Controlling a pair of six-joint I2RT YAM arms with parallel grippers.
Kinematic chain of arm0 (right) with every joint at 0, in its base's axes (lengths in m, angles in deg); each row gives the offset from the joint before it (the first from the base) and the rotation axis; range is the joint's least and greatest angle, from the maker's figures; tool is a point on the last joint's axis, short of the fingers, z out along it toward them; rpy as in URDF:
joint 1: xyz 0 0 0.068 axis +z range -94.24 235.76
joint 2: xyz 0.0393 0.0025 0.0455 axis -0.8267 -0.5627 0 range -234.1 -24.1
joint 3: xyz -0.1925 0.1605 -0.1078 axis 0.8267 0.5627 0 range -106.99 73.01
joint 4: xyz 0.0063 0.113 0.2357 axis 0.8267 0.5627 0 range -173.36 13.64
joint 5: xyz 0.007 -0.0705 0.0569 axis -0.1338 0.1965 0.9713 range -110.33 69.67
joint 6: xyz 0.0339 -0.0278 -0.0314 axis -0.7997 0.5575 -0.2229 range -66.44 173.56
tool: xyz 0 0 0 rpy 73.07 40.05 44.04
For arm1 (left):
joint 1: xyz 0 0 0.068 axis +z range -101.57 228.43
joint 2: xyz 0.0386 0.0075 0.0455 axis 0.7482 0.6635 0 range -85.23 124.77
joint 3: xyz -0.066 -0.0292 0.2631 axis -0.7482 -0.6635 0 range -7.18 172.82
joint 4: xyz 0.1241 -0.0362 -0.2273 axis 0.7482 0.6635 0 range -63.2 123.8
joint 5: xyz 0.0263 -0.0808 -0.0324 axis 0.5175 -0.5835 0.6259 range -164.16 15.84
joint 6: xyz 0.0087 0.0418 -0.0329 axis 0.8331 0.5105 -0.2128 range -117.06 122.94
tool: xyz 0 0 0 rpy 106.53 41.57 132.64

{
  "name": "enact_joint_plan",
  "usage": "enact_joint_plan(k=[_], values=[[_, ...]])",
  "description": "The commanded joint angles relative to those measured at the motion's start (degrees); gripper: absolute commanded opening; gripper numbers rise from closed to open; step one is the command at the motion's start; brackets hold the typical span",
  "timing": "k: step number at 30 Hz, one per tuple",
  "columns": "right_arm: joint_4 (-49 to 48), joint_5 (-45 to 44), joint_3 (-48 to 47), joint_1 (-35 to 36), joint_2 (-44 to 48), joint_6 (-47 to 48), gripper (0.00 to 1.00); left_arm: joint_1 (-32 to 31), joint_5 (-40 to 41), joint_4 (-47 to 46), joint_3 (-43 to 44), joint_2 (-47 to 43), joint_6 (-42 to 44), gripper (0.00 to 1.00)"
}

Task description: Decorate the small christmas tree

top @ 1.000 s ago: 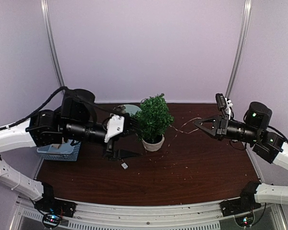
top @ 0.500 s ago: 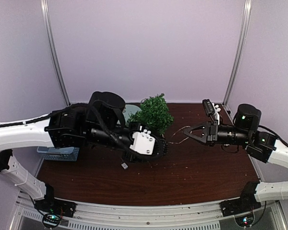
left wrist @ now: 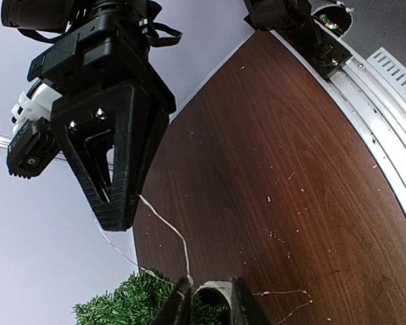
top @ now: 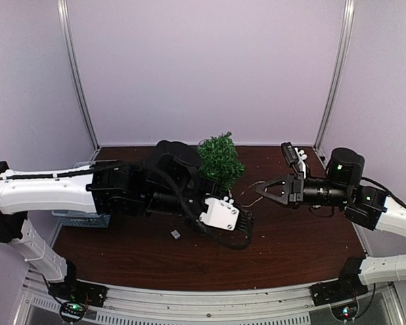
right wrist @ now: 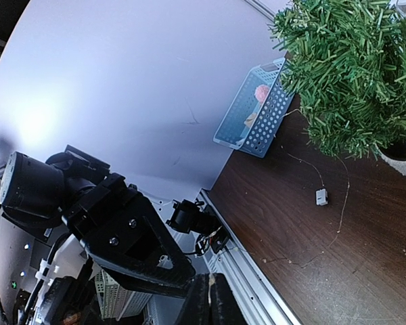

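Left gripper: jaws a narrow gap apart, with nothing clamped that I can make out. The thin wire meets the tip of one finger just above the pot rim.
Right gripper: closed tight on the thin wire, which comes out of its tip. It hangs above the table to the right of the tree.
Small christmas tree: upright at the far middle of the table, in an off-white pot. The left arm crosses its near side, so the top view hides the pot.
Wire run: from the right gripper's tip leftward to the left fingers beside the foliage. More of it lies loose on the table near the pot, ending at a small white piece.
Step in hand: by my reading, the left arm is taking a second hold on the wire so both arms can drape it over the branches.
Doing it well: get the wire between the pads before closing, since at a fingertip it may slip off. Leave some slack between the two grips. Lift the wire above the foliage and lay it down onto the branches instead of dragging it through.
Risk: the pot looks light, and a sideways pull on a snagged wire could tip the tree.
Further out: blue basket at the left edge, well apart from the work.
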Motion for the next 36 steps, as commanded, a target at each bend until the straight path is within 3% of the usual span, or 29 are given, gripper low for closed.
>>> enact_joint_plan(k=[1,7,12,17,20,23,26,30,36], values=[[-1.08,-0.38,-0.38,0.60,-0.38,0.87,0.00,-0.71,4.51,-3.88,1.55,0.24,1.80,0.19],[-1.08,-0.74,-0.33,0.80,-0.75,0.63,0.00,-1.27,9.30,-4.04,2.48,2.21,3.84,0.16],[-1.35,-0.83,-0.25,0.89,-1.10,0.54,0.00,-1.37,9.91,-4.20,2.60,2.61,4.16,0.00],[-1.09,-1.22,-0.19,0.81,-0.83,1.72,0.02,-1.20,8.67,-7.30,1.37,0.82,0.28,0.00],[1.40,-1.70,-1.07,0.71,0.12,4.96,0.30,0.38,4.41,-8.84,1.16,-2.19,-6.94,0.00],[3.68,-2.35,-1.08,0.63,1.82,9.16,0.62,3.76,-5.50,-9.86,1.16,-5.38,-16.42,0.00],[4.40,-4.92,0.02,0.54,4.80,12.98,0.80,6.44,-11.56,-11.59,0.97,-7.15,-24.16,0.00],[-4.17,-6.97,4.99,0.53,8.87,15.84,0.90,8.57,-16.94,-15.24,0.20,-8.12,-31.24,0.00],[-18.05,-4.45,7.55,1.50,3.66,16.25,0.89,9.50,-18.76,-19.33,0.65,-7.40,-36.78,0.00]])
